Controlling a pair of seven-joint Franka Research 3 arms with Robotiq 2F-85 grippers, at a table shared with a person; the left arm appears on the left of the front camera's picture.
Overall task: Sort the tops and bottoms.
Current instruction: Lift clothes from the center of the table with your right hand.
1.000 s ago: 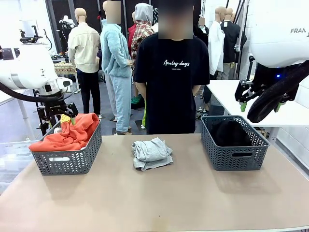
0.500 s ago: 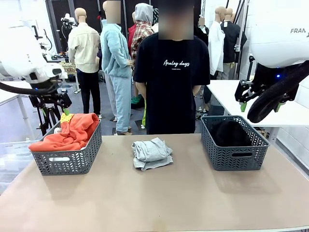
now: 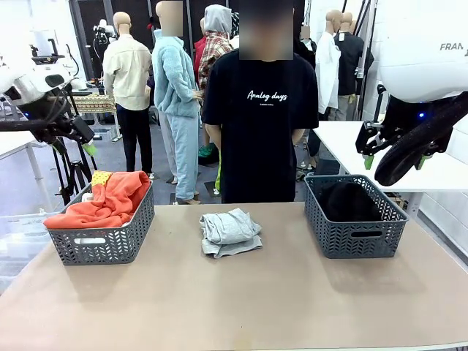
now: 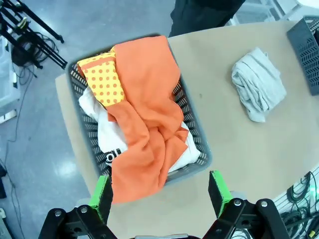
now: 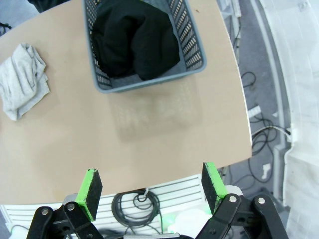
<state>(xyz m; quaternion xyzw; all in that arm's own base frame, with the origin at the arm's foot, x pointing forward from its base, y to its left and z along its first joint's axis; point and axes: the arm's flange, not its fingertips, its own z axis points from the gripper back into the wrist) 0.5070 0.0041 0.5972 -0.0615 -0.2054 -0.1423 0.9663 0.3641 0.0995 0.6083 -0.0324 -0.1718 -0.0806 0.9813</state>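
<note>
- Evidently the sort is well along: the orange top (image 4: 149, 124) lies heaped in the left basket (image 3: 102, 245), draped over the white tee with black print (image 4: 107, 139) and spilling over the basket's rim.
- A yellow dotted cloth (image 4: 102, 79) sits at the orange top's edge; whether it is a separate piece cannot be told.
- The right basket (image 3: 355, 234) holds a black garment (image 5: 134, 42), presumably the bottoms.
- The light grey top (image 3: 229, 232) lies folded on the bench (image 3: 241, 300) between the two baskets, touching neither; it looks like the one piece not yet sorted.
- The left end effector (image 4: 159, 191) hangs high above the left basket, jaws wide and empty.
- The right end effector (image 5: 152, 189) hangs above the bench's right end, jaws also wide apart, holding nothing.
</note>
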